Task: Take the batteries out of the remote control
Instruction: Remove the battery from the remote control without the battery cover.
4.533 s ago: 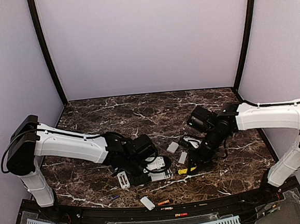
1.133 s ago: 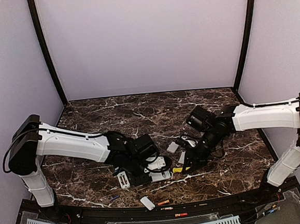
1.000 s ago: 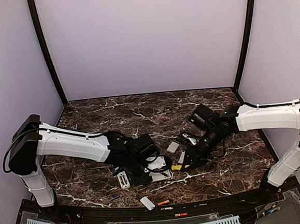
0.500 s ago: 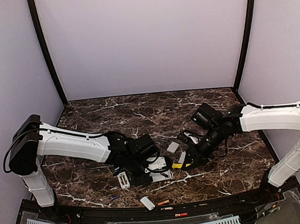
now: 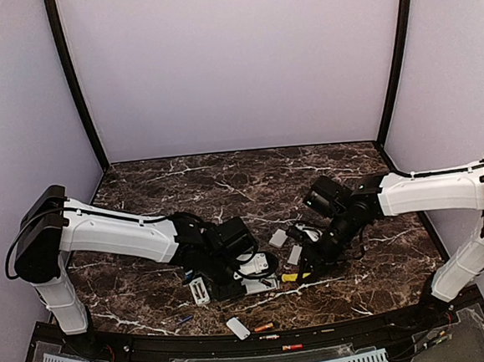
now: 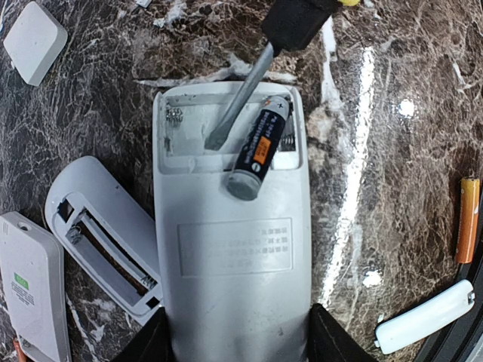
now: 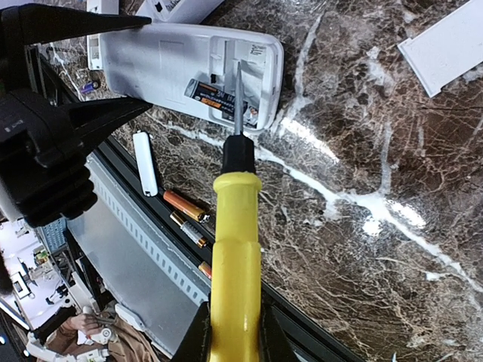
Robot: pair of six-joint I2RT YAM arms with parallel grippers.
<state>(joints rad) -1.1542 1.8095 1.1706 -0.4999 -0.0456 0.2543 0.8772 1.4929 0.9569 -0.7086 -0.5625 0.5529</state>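
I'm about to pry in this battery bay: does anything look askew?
Yes. The dark battery sits crooked in the open bay of the remote: one end is inside, and the other lies over the bay's edge on the casing's back. The screwdriver tip rests in the empty slot beside it.

place: robot lab cell | evidence: plain lilac walls (image 5: 233,64), black frame posts (image 5: 75,85), marble-look table (image 5: 225,174) — white robot arms (image 5: 120,232) bolted on
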